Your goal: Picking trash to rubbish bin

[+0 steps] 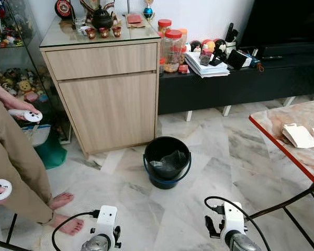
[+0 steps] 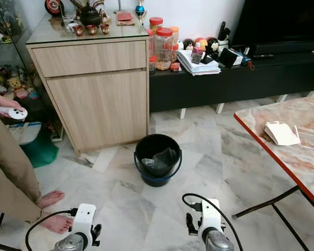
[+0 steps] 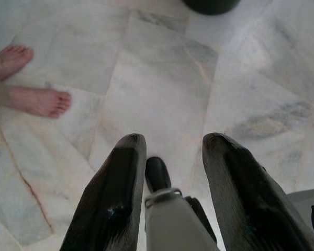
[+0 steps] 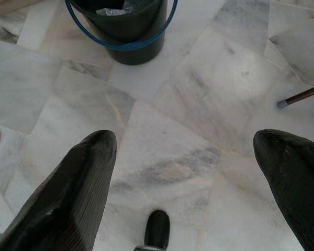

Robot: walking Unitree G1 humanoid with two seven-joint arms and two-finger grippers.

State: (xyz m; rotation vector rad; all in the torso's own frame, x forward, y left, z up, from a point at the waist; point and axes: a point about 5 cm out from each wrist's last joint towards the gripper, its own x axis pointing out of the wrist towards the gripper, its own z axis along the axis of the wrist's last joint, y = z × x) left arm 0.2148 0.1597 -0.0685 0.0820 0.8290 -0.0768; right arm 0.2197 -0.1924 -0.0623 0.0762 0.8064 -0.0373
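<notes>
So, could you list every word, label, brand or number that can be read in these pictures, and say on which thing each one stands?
None can be read.
Jars with red lids: any labels are too small to read.
Stack of papers on the black TV bench: print is blurred.
White packet on the marble table: no text can be made out.
Black bucket: no marking seen.

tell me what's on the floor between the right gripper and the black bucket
Bare white marble floor between the open right gripper and the black plastic bucket with a blue handle, per the right wrist view.
</notes>
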